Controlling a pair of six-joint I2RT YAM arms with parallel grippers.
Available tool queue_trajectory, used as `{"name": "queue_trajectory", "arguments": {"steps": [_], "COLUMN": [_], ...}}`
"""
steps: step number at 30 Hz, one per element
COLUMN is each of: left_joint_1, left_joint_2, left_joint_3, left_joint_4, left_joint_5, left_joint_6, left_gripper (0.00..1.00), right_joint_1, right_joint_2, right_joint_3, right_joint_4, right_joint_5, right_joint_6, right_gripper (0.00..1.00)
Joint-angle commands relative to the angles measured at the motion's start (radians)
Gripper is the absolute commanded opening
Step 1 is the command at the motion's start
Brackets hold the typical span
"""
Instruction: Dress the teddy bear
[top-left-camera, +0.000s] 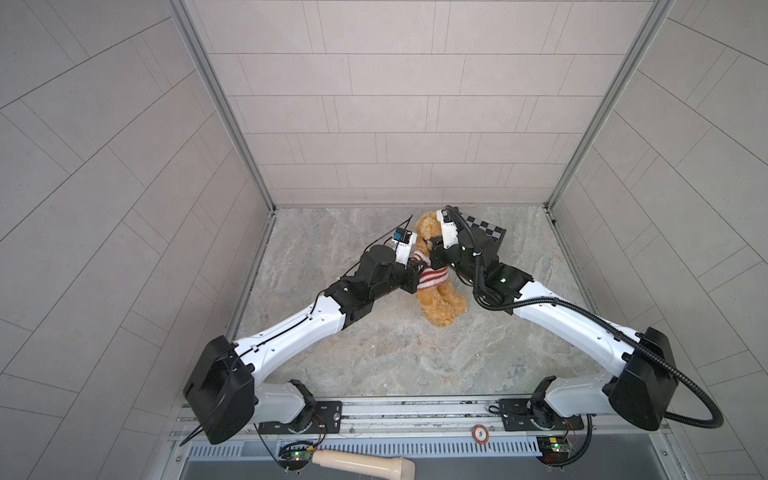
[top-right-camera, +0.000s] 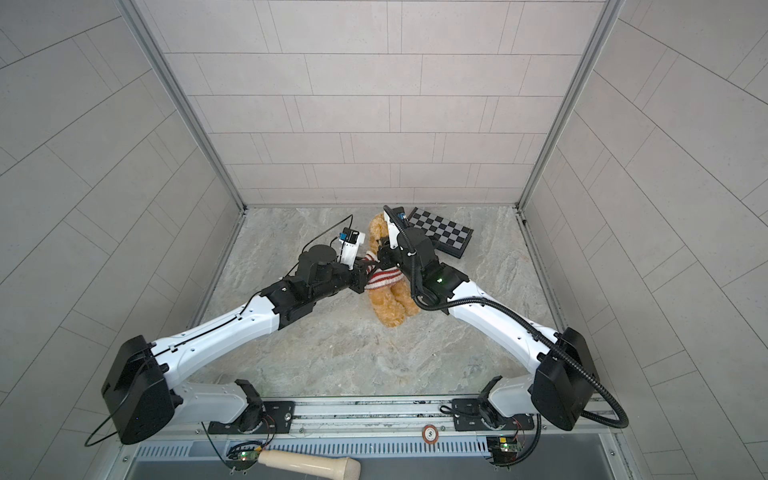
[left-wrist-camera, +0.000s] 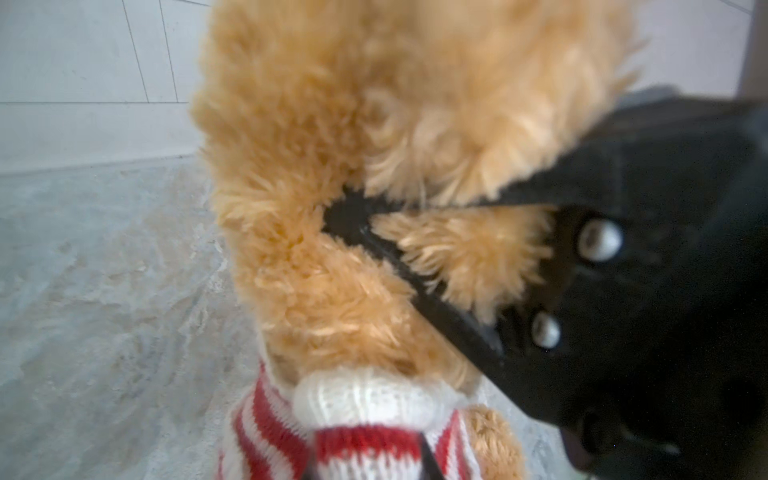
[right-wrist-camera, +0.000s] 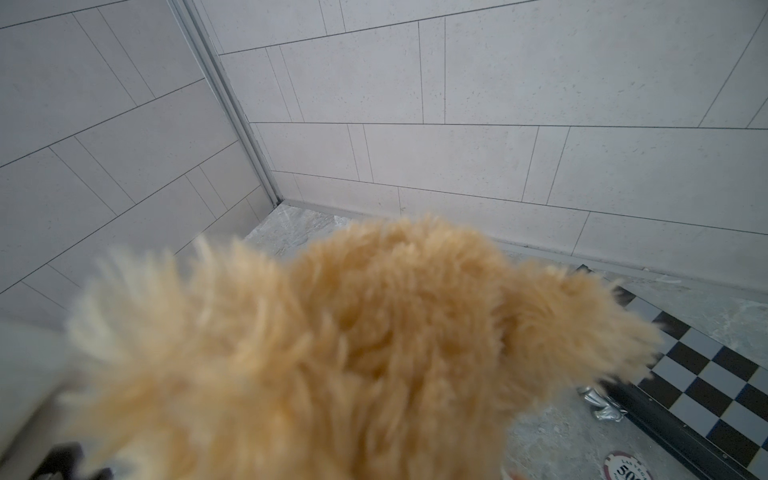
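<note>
Teddy bear (top-left-camera: 438, 305): between the two hands, touching both, with the sweater (top-left-camera: 432, 279) around its tummy.
Left hand (left-wrist-camera: 370, 465): pinching the sweater, right at its fingertips.
Right hand (left-wrist-camera: 349, 218): squeezing fluffy fur up near the head.
Could go wrong: a hard tug might pull the knit out of the pinch.
Also: hands pulling apart could tip the bear over.

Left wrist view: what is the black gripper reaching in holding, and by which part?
The right gripper pinches the bear by a tuft of fur just under its head.
</note>
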Motion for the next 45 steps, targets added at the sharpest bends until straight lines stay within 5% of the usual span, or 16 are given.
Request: {"name": "queue_trajectory", "arguments": {"steps": [1, 2, 3, 7, 12, 19, 23, 34, 38, 45], "left_joint_1": [0.069, 0.117, 0.159, 0.230, 0.271, 0.284, 0.285, 0.284, 0.285, 0.281], "left_joint_2": [-0.065, -0.086, -0.104, -0.170, -0.232, -0.364, -0.395, -0.428, -0.417, -0.411], "left_joint_3": [-0.014, -0.034, -0.052, -0.085, -0.073, 0.029, 0.114, 0.163, 0.164, 0.116], "left_joint_4": [0.058, 0.087, 0.111, 0.158, 0.178, 0.018, -0.072, -0.083, -0.119, -0.007], "left_joint_5": [0.165, 0.247, 0.297, 0.453, 0.647, 0.889, 0.990, 0.948, 0.876, 0.912], "left_joint_6": [-0.024, -0.047, -0.064, -0.086, -0.099, -0.062, -0.038, -0.052, -0.022, -0.077], "left_gripper": [0.04, 0.01, 0.00, 0.00, 0.00, 0.00, 0.00, 0.00, 0.00, 0.00], "right_joint_1": [0.011, 0.010, 0.009, -0.014, -0.087, -0.206, -0.208, -0.171, -0.161, -0.128], "right_joint_2": [-0.108, -0.144, -0.175, -0.265, -0.346, -0.471, -0.531, -0.527, -0.543, -0.500], "right_joint_3": [-0.052, -0.098, -0.134, -0.198, -0.293, -0.569, -0.569, -0.496, -0.455, -0.397], "right_joint_4": [0.171, 0.229, 0.272, 0.340, 0.408, 0.957, 0.895, 0.895, 0.831, 0.686], "right_joint_5": [-0.088, -0.098, -0.120, -0.372, -0.551, -0.732, -0.786, -0.979, -0.983, -0.906], "right_joint_6": [-0.001, -0.012, -0.033, -0.120, -0.106, 0.111, 0.061, 0.075, 0.054, -0.046], "right_gripper": [0.52, 0.71, 0.80, 0.99, 0.99, 0.99, 1.00, 0.94, 0.96, 0.99]}}
